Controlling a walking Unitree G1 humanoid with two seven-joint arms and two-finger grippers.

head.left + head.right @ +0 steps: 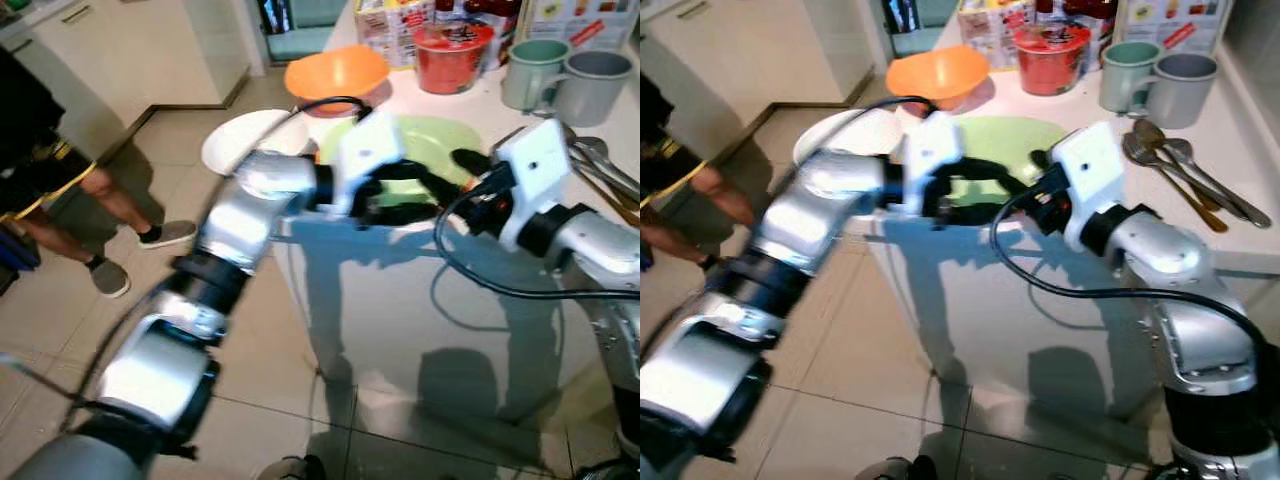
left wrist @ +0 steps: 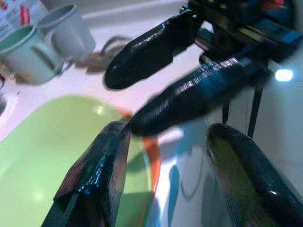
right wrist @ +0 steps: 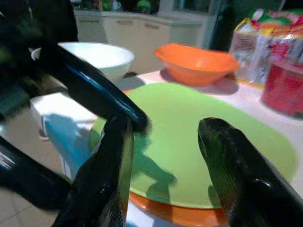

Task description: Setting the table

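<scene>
Grippers meet at the counter's (image 1: 1240, 250) near edge: left gripper (image 1: 425, 195) and right gripper (image 3: 165, 156), fingers spread, both straddling the green plate's (image 1: 1005, 140) rim, gripping nothing.

Person (image 1: 60, 190) cut off at frame edge; orange plate (image 3: 180, 213) mostly hidden under green plate (image 3: 203, 137).

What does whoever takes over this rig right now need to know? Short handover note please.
Left gripper: open at the near edge of the green plate. Right gripper: open just above the same plate, holding nothing. Under the green plate lies an orange one. White bowl and orange bowl behind-left; two mugs and spoons to the right. Nothing looks laid out yet; plates, bowls, mugs and spoons remain.
</scene>
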